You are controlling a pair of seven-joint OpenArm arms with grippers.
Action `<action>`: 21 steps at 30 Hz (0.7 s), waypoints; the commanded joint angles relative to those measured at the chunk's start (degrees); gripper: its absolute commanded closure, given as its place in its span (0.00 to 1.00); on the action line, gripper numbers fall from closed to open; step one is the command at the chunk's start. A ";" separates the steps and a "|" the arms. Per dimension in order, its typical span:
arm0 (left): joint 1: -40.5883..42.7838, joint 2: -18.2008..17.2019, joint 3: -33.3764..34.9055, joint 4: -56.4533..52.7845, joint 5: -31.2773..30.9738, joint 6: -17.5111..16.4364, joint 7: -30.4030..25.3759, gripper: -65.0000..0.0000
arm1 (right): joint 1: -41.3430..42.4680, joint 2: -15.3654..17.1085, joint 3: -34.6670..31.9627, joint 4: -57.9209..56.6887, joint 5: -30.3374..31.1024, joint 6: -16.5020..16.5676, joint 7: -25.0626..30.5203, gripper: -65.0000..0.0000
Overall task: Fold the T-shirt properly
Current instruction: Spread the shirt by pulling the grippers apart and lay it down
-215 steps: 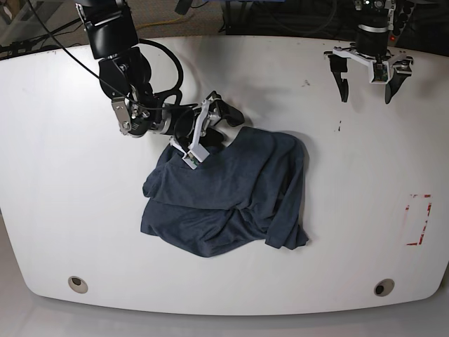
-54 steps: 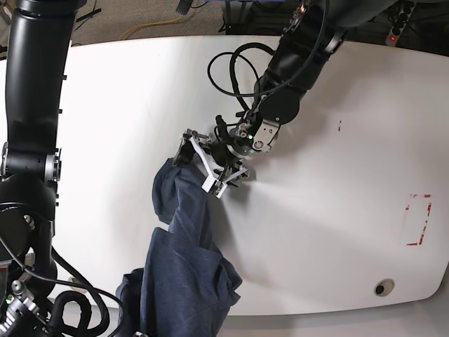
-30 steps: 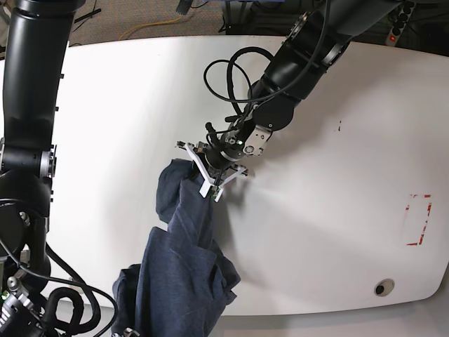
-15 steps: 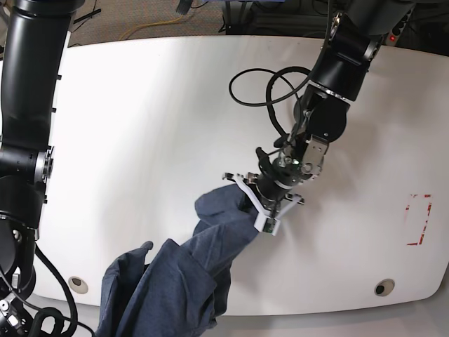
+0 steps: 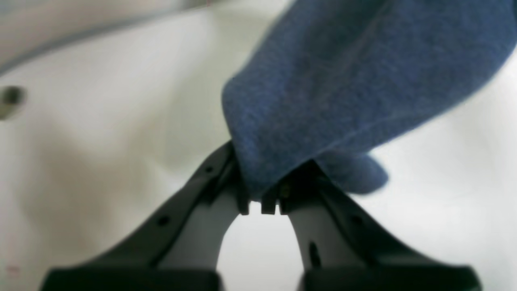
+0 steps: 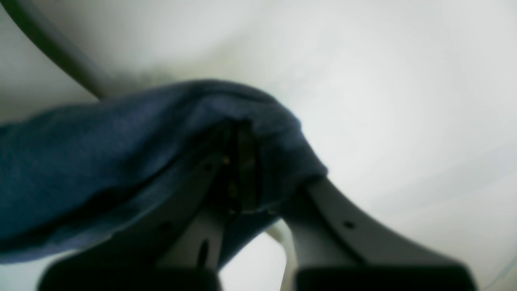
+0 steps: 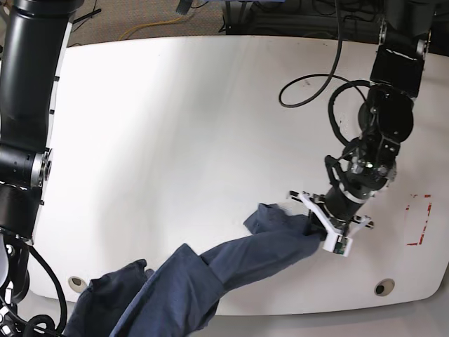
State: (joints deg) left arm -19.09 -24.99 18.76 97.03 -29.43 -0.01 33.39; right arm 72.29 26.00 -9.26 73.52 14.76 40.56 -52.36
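The dark blue T-shirt is pulled into a long twisted band from the bottom left corner toward the right of the white table. My left gripper is shut on its right end, well above the table. In the left wrist view the black fingers pinch a bunch of the T-shirt, and the left gripper is closed. In the right wrist view my right gripper is shut on a dark fold of the T-shirt. The base view hides that gripper below its bottom left corner. No lettering shows.
A red tape rectangle marks the table right of my left gripper. Two round holes sit near the front edge. A black cable loop hangs beside the left arm. The right arm runs down the left edge.
My left gripper has carried its end of the T-shirt rightward and toward the front edge. The shirt is stretched longer and lower. My right gripper has carried its end to the bottom left.
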 commanded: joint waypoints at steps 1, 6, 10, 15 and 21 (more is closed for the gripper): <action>-1.87 -4.94 -2.02 3.85 -3.14 -0.03 -2.05 1.00 | 2.51 -0.02 0.42 -1.38 0.40 -0.56 1.76 1.00; -1.87 -12.33 -6.59 7.54 -7.36 -0.03 -1.96 1.00 | 2.51 -0.02 0.42 -2.79 0.40 -0.56 2.73 1.00; -2.14 -16.90 -10.81 8.59 -10.17 -0.03 -1.87 1.00 | 2.51 -0.02 0.42 -2.70 0.49 -0.56 2.91 1.00; -2.23 -20.76 -13.36 8.42 -12.20 -0.12 -1.87 1.00 | 2.48 0.42 1.74 -2.44 0.58 -0.56 2.82 1.00; 0.41 -21.82 -13.97 8.77 -14.92 -3.20 -0.20 1.00 | -5.43 0.95 9.30 -2.09 1.02 -0.56 1.33 1.00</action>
State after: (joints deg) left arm -18.61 -45.82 5.74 104.92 -43.88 -2.42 33.26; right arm 66.43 26.24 -1.32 70.83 16.03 40.49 -51.31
